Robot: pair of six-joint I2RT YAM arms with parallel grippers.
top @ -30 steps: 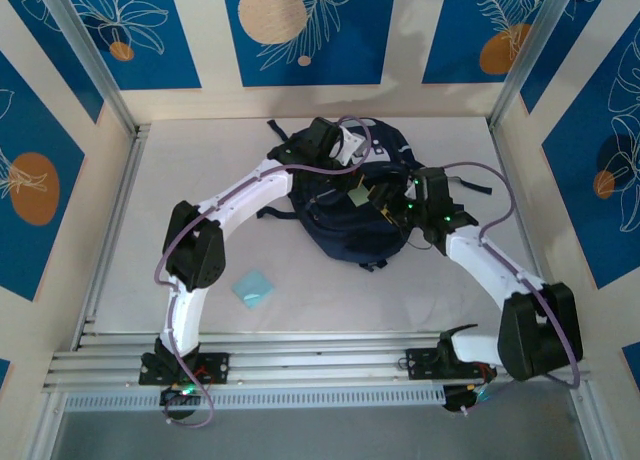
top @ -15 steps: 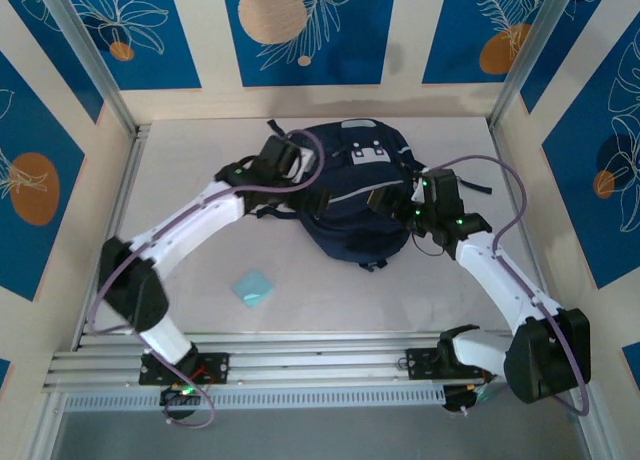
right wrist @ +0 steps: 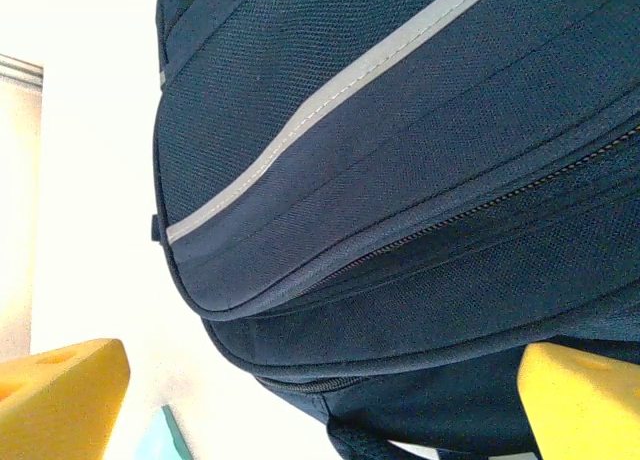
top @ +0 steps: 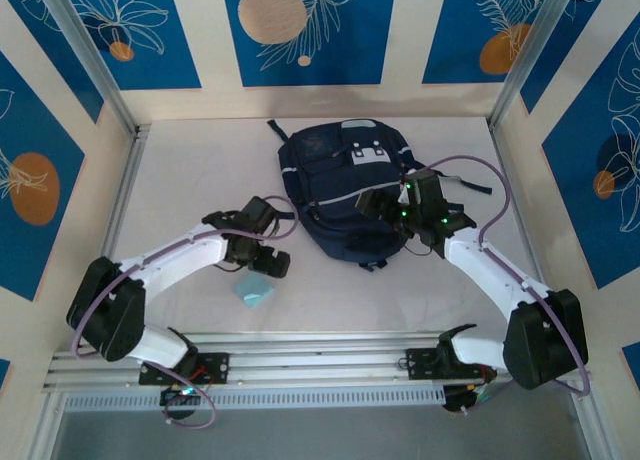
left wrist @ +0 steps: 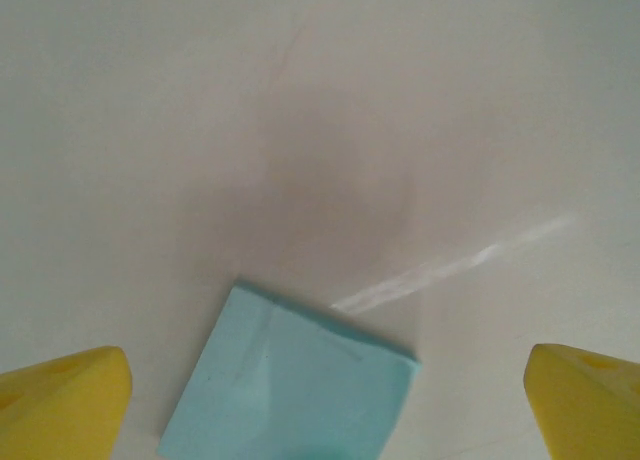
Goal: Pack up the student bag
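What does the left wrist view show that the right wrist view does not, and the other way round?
Left wrist view: the left tool, open, hangs over a light blue pad that lies flat on the table.
Right wrist view: the right tool, open, is close to the student bag, with its pale grey stripe and a zip line.
Both: yellow fingertips wide apart with nothing between them, and the pale table. A small light blue sliver at the bottom of the right wrist view may be the same pad.

Toward the table (top: 190,180) rear the student bag (top: 325,180), pad (top: 254,289) front-left of it
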